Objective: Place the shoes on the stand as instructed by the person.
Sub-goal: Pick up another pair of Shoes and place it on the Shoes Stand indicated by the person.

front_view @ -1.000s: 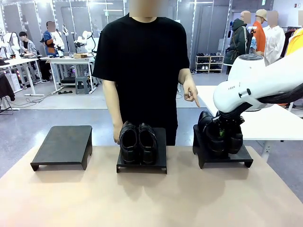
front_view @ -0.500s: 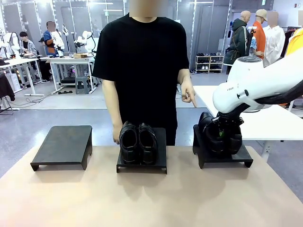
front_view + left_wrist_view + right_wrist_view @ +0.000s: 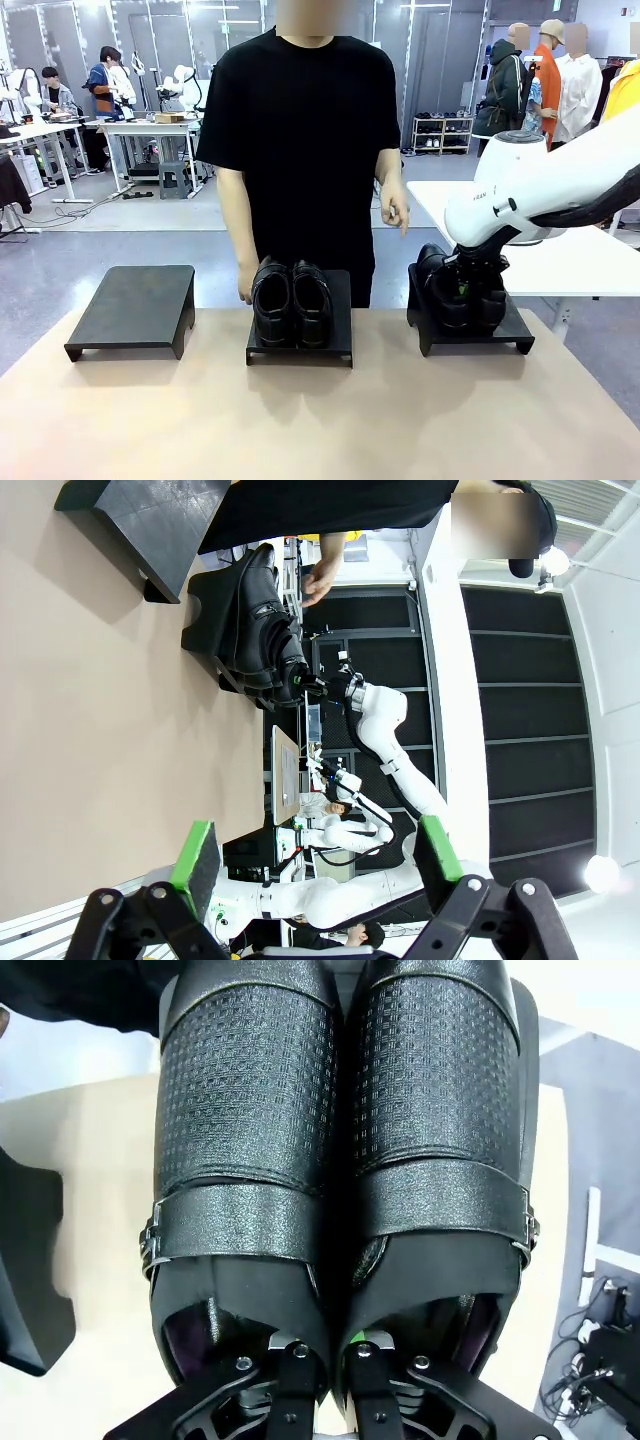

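Right hand (image 3: 325,1360): clamped on inner walls of shoe pair (image 3: 462,290), set on right stand (image 3: 520,335). Left hand (image 3: 315,855): spread wide, nothing held. Second pair (image 3: 291,302): seated on middle stand (image 3: 340,350).

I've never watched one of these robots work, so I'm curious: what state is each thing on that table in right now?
Right tool: shut on the right pair of shoes, pinching their inner sides together over the right stand.
Left tool: open, holding nothing.
Middle pair of shoes: resting side by side on the middle stand.
Left stand: bare.
Person's hand: raised behind the gap between the middle and right stands.
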